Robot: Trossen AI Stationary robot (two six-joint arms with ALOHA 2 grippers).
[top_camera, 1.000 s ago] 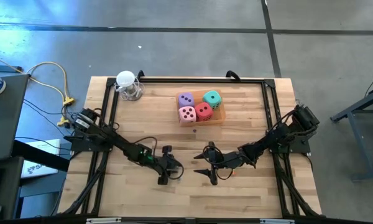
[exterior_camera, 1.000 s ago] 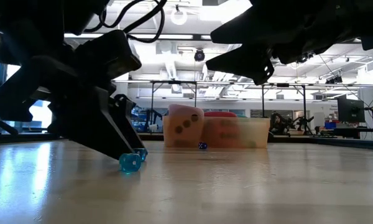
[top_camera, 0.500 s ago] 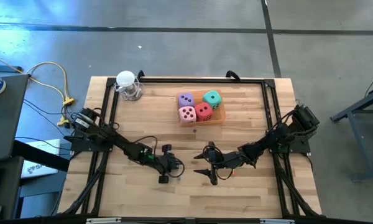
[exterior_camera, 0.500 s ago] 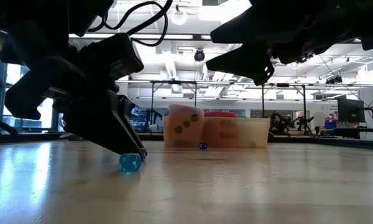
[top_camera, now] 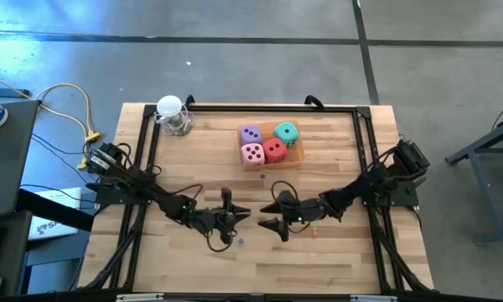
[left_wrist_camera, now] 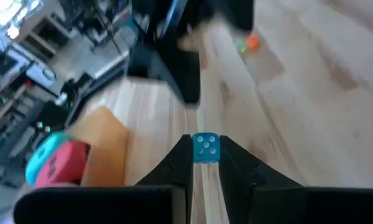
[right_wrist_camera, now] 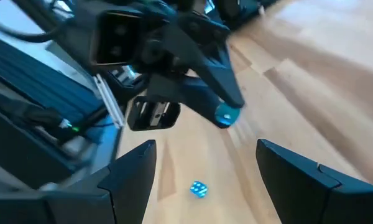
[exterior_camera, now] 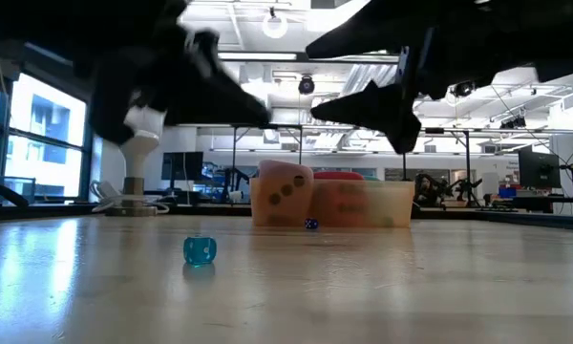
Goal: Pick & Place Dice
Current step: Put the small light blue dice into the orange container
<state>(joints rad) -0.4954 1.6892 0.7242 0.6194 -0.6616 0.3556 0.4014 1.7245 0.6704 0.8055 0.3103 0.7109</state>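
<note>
With the four big dice (top_camera: 268, 143) lying in the orange tray (top_camera: 297, 158), the small blue die (left_wrist_camera: 205, 148), pinched well short of it in the almost closed jaws of the left gripper (left_wrist_camera: 205, 160), should be carried gently, while the jaws of the right gripper (right_wrist_camera: 205, 148) are seen open and empty.

Overhead looks straight down, low sits at tabletop level; both share the orange tray (top_camera: 295, 156).
</note>
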